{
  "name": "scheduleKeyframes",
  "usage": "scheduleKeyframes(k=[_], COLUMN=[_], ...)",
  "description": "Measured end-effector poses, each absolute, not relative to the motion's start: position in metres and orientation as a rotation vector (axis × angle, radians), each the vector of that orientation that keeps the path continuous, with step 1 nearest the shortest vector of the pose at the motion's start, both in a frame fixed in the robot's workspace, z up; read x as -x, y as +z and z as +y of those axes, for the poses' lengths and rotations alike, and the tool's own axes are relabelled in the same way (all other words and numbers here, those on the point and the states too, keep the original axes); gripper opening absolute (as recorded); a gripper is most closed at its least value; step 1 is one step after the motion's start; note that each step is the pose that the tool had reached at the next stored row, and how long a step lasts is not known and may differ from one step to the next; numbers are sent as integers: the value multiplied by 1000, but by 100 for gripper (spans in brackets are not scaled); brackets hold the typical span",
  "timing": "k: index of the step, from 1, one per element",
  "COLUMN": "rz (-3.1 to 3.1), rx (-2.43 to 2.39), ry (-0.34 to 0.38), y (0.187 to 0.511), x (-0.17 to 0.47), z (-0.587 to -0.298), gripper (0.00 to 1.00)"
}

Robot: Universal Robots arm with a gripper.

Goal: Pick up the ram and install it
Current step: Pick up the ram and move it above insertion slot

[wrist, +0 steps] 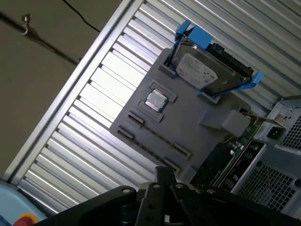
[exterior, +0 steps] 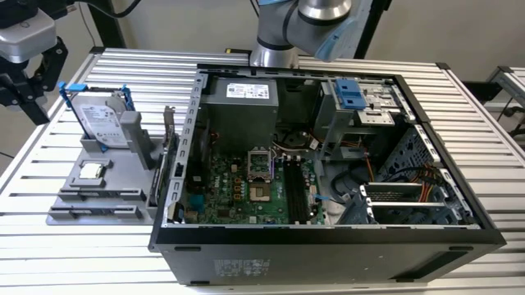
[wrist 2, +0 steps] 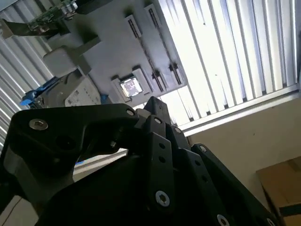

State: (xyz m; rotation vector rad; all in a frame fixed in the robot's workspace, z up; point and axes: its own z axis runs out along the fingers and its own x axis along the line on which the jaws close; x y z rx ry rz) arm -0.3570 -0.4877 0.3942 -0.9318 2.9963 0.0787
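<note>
The ram is in view. In both wrist views my gripper (wrist: 163, 173) (wrist 2: 154, 102) hangs high over the grey parts tray (wrist: 188, 127) (wrist 2: 108, 52), its black fingers drawn together with nothing visible between them. The tray's narrow holder slots (wrist: 136, 118) near its front edge hold ram sticks. In the exterior view the tray (exterior: 74, 187) lies at the left beside the open computer case (exterior: 328, 239). Inside the case the motherboard's long dark memory slots (exterior: 294, 187) run front to back; I cannot tell what sits in them. The arm (exterior: 316, 18) rises behind the case.
A silver hard drive in a blue frame (exterior: 102, 120) (wrist: 207, 68) leans at the tray's back, with a small square processor chip (exterior: 92, 171) (wrist: 155, 100) before it. A green expansion card (wrist: 225, 157) stands between tray and case. My grey-and-black gripper hangs at the table's left.
</note>
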Motion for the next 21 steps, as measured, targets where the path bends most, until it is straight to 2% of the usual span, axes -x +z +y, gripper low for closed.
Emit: scheduleKeyframes(k=[21], rz=[2817], rx=[1408], ry=[58], y=[394], x=[357], z=[-488], gripper=[0])
